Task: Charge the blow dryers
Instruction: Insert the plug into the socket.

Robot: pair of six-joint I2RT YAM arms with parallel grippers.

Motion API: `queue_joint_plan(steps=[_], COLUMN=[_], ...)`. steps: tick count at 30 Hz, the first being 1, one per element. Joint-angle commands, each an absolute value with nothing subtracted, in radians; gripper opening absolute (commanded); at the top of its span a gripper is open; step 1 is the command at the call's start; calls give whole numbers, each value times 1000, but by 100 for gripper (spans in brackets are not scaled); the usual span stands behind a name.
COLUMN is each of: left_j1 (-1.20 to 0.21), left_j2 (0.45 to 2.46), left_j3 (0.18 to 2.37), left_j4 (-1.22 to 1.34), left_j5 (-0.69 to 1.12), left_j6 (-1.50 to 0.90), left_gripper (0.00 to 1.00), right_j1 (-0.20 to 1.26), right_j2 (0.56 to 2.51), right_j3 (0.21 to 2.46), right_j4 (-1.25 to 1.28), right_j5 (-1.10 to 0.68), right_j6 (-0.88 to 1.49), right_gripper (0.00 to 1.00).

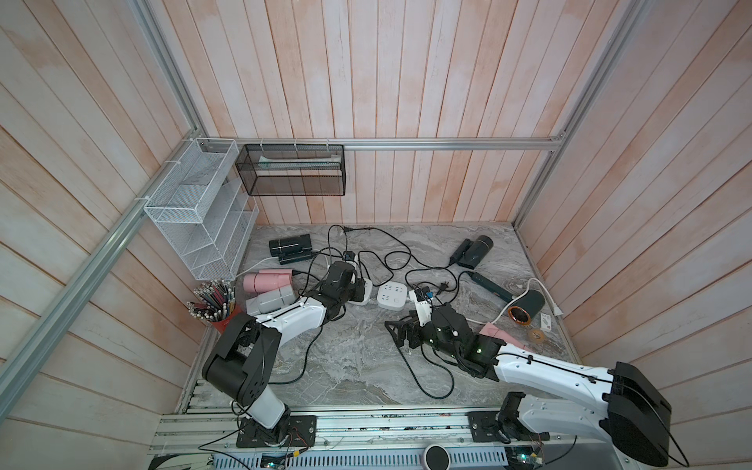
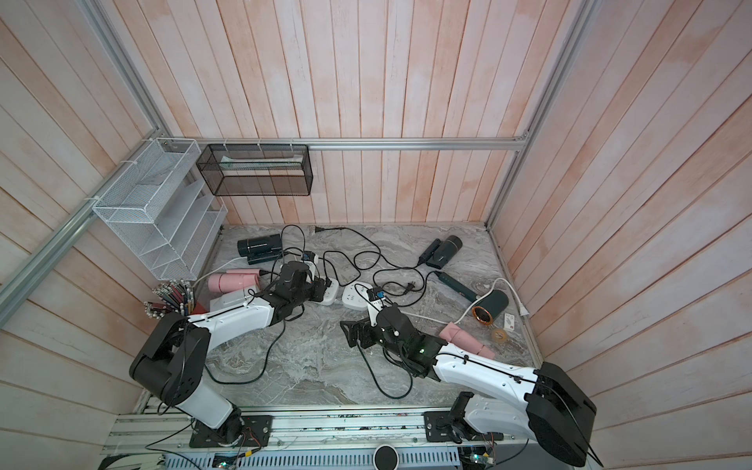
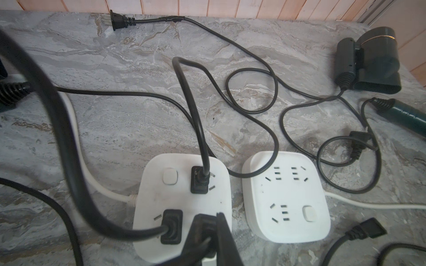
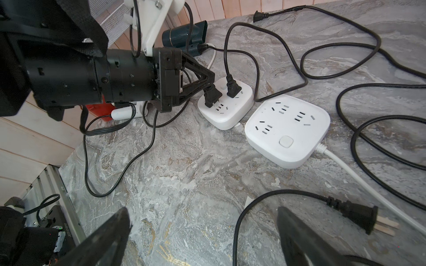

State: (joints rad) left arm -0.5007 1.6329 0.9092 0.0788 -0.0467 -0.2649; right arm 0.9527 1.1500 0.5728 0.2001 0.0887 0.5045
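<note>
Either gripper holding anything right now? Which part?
Left gripper pinches a black plug by its body at the white power strip. Right gripper open, empty.

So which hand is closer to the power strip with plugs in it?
Left. The left hand is shut on a plug right at that strip; the right hand is open, set well back from it.
</note>
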Motion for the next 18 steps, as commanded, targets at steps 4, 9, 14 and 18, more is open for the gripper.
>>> queue_joint_plan(steps=[4, 9, 14, 18], left_j1=[-505, -504, -504, -503], left_j2=[1670, 1673, 1675, 1678], left_j3=[938, 932, 922, 917], left_j4=[121, 123, 124, 126], left_j5=[-67, -67, -75, -77], left_j6=[-258, -262, -260, -260], left_gripper=[7, 7, 7, 7], right_j1=[945, 946, 946, 945], right_j2=[1158, 1158, 1163, 1163], right_j3=[578, 572, 572, 573], right_j4=[175, 176, 176, 176], right_j5=[103, 103, 102, 103], right_j6=[495, 500, 502, 500], right_gripper=[99, 99, 99, 99])
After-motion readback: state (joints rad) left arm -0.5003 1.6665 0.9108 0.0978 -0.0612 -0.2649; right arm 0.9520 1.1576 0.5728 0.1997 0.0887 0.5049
